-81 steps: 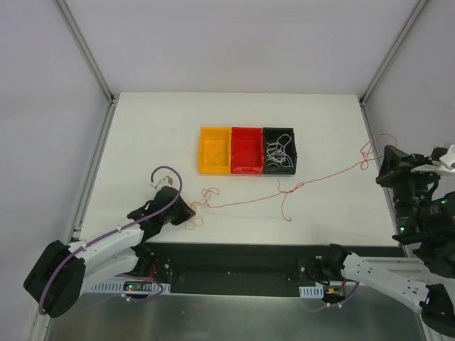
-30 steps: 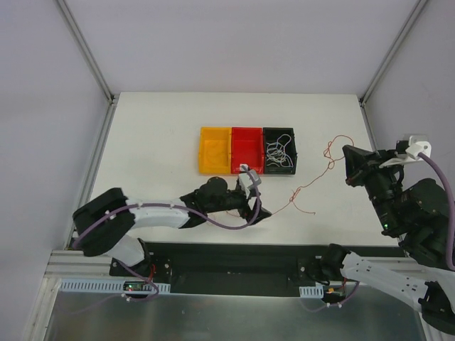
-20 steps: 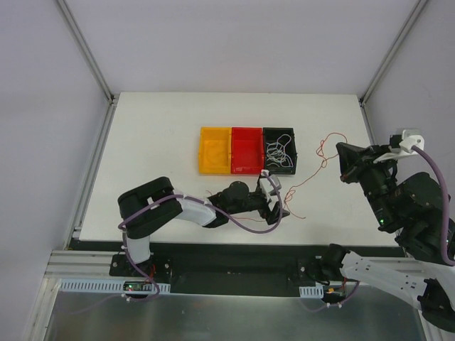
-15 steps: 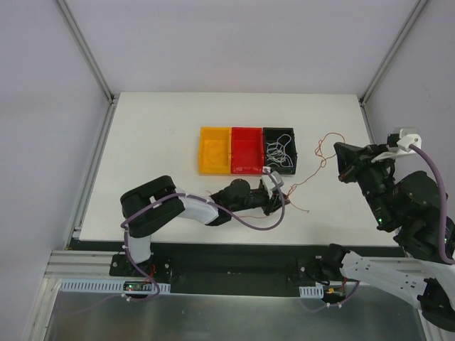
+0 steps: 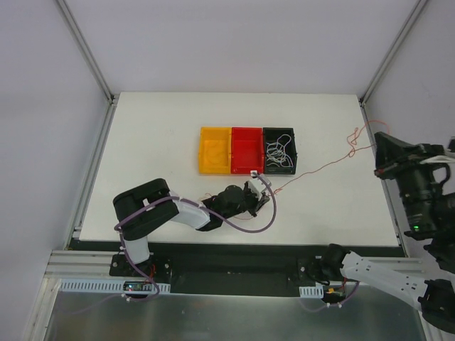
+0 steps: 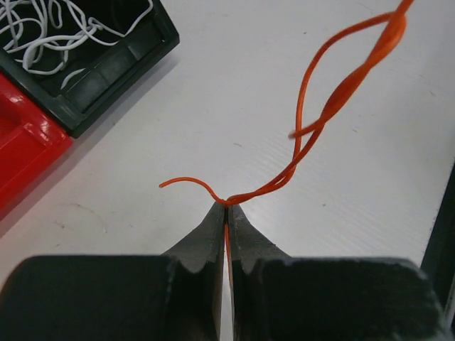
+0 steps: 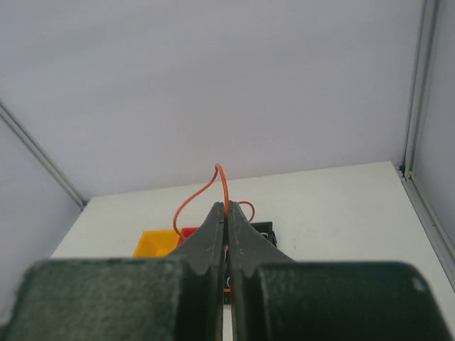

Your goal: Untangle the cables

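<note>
A thin orange-red cable runs taut across the table between both grippers. My left gripper is shut on it partway along, just in front of the black bin; in the left wrist view the cable twists away up and right from the shut tips. My right gripper is shut on it further along, raised at the table's right edge; a cable loop curls over its tips. White cables lie in the black bin.
Three bins stand in a row mid-table: yellow, red and black. The black bin and red bin show at the left wrist view's upper left. Metal frame posts stand at the table's far corners.
The right gripper has moved right and back toward the table edge, pulling the cable straight. The left gripper has shifted slightly left, still holding the cable; the loose slack on the table is gone.
</note>
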You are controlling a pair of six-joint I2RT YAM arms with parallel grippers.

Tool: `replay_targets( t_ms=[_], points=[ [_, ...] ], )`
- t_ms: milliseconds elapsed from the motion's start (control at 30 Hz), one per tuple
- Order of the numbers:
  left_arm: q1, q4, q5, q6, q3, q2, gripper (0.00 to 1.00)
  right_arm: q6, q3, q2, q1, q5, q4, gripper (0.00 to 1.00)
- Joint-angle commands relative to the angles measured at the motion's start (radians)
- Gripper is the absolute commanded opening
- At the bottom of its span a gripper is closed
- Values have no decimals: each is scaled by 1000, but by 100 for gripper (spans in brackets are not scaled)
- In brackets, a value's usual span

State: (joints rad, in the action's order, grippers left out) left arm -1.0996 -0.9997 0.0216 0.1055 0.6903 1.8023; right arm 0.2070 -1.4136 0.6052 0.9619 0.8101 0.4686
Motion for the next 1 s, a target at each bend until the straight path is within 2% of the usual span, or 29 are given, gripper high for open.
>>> replay_targets(
  t_ms=[0, 267, 467, 600, 800, 967],
  points=[
    [-2, 7, 135, -21, 49, 20, 0, 107, -108, -39, 0, 70, -131, 0],
    [7, -25, 254, -20, -21, -40, 0, 141, -58, -51, -2, 104, -171, 0],
    [66, -76, 380, 100, -136, -128, 0, 204, -19, 2, 0, 147, -222, 0],
    [78, -157, 379, 106, -228, -213, 0, 145, 45, 59, 0, 113, -222, 1],
    [78, -195, 454, 117, -304, -302, 0, 40, 111, 250, -18, 72, -228, 0],
    [83, -146, 546, 118, -333, -369, 0, -18, 78, 407, -141, -98, -232, 1]
  ],
)
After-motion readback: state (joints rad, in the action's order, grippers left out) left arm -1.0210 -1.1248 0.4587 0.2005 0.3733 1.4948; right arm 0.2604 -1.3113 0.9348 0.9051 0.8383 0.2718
